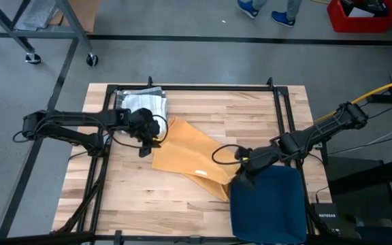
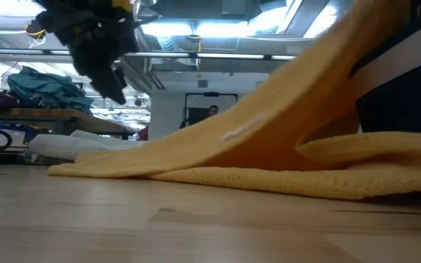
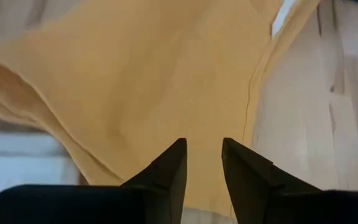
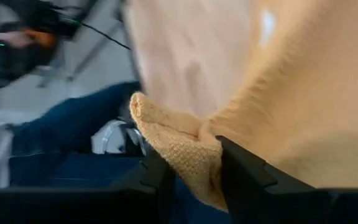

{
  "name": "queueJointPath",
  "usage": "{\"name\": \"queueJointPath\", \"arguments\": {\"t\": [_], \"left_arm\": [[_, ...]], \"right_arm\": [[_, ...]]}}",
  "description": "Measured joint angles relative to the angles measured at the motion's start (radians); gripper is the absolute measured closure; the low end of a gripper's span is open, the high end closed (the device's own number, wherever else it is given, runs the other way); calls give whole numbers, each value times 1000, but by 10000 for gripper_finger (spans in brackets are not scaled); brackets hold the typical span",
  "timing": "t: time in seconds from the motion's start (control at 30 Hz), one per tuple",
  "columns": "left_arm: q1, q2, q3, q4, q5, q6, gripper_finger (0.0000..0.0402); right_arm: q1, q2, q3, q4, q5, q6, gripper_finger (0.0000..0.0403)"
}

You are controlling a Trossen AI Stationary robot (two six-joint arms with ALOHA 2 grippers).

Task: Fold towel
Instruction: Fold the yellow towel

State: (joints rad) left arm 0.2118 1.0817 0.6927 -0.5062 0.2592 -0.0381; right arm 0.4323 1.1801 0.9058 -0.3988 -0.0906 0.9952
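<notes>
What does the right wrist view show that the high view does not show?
Only the right wrist view shows the right tool shut on a bunched edge of the yellow towel. Only the high view shows the left tool at the towel's opposite edge, the grey folded towels and the table. Both show the yellow towel and the dark blue object.

A navy object [image 1: 267, 204] and a folded grey-white cloth [image 1: 141, 102] lie on the wooden table [image 1: 182, 204].

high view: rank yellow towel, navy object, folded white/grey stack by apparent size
1. yellow towel, though partly bunched, and navy object, cut off by the frame edge: look close, so no firm ranking between them.
2. folded white/grey stack, clearly smallest.
</notes>
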Motion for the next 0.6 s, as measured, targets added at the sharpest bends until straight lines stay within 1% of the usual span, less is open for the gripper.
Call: {"name": "queueJointPath", "arguments": {"t": [0.07, 0.17, 0.27, 0.37, 0.47, 0.6], "left_arm": [[-8, 0, -20, 1, -3, -20, 309], [-18, 0, -45, 14, -25, -43, 303], [-25, 1, -52, 21, -52, -42, 291], [-31, 0, -52, 36, -83, -41, 275], [-31, 1, -51, 66, -87, -40, 257], [-30, 23, -51, 112, -89, -24, 242]], "right_arm": [[0, 0, 0, -74, 5, 48, 287], [0, 5, 0, -109, 44, 77, 288], [-1, 18, 0, -88, 53, 104, 287], [-1, 35, 0, -50, 24, 131, 287], [-1, 51, 0, -36, -7, 134, 287], [-1, 82, 0, -43, -1, 164, 287]]}}
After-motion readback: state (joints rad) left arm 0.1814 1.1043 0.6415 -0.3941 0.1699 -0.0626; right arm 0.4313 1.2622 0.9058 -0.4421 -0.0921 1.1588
